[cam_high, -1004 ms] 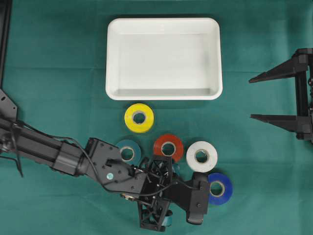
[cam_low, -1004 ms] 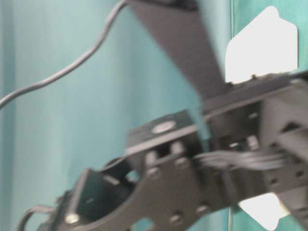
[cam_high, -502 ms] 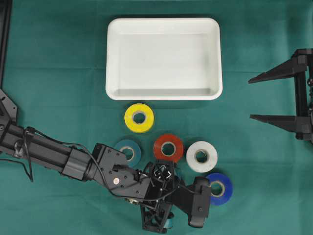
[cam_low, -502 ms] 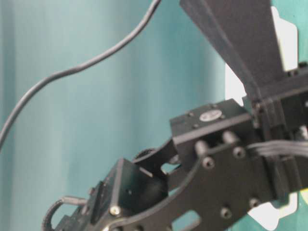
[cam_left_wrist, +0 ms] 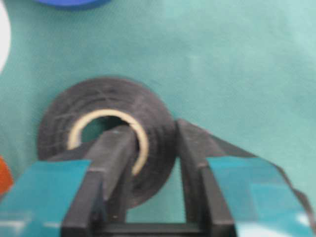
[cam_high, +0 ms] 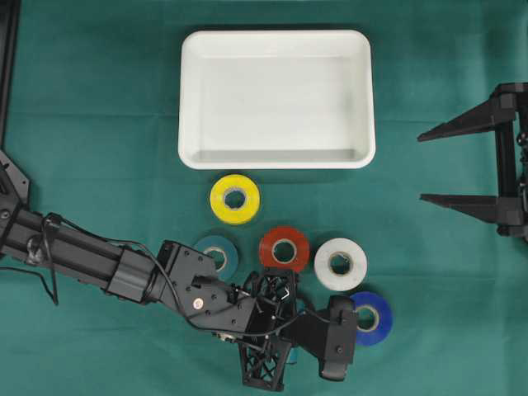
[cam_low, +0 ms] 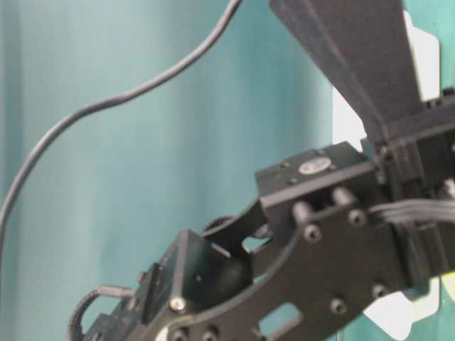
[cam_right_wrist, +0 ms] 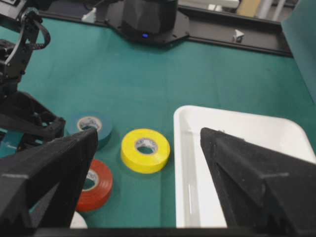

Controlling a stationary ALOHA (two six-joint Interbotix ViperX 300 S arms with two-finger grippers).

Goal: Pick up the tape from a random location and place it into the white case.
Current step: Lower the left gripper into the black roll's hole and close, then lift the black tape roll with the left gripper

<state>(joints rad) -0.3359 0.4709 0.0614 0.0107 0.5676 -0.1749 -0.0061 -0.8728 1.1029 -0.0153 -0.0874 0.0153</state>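
A black tape (cam_left_wrist: 74, 113) roll lies flat on the green cloth in the left wrist view. My left gripper (cam_left_wrist: 152, 132) is shut on its wall, one finger inside the core and the other outside. From overhead the left gripper (cam_high: 285, 328) hides that roll, low in the middle of the table. The white case (cam_high: 190, 99) stands empty at the top centre, and its rim (cam_right_wrist: 180, 148) also shows in the right wrist view. My right gripper (cam_high: 422, 166) hangs open at the right edge, holding nothing.
Between the case and my left arm lie five more rolls: yellow (cam_high: 234, 198), teal (cam_high: 216, 256), red (cam_high: 284, 249), white (cam_high: 340, 263) and blue (cam_high: 369, 317). The left arm (cam_low: 320, 241) fills the blurred table-level view.
The left gripper's jaws have closed from wide open onto the black tape's wall. The left arm first slid slightly toward the table's front. The right arm has not moved.
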